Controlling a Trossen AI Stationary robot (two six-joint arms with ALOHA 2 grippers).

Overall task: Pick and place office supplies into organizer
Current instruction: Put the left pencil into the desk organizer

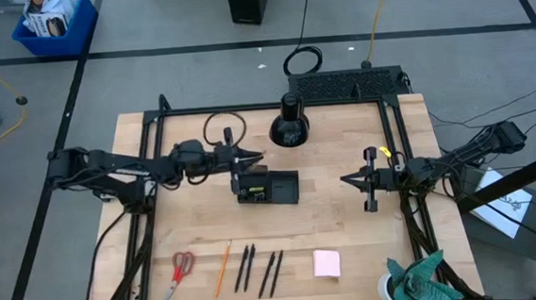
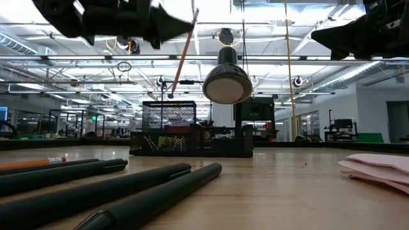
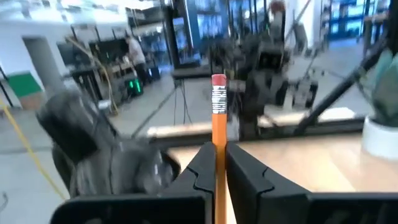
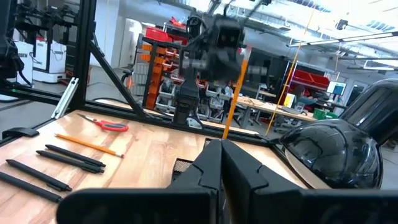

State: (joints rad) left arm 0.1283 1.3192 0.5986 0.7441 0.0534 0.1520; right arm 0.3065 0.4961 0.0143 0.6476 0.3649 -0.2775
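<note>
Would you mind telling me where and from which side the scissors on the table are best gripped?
The scissors lie flat at the table's front left, red handles away from the front edge, blades slanting toward the front-left corner. I would come straight down with the left tool once it has placed its pencil, and pinch across the narrow crossing below the handles.

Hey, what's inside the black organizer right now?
In the low view the organizer shows yellow-green and dark bits through its mesh wall. The left end effector holds an orange pencil above it. Its compartment floors are hidden.
</note>
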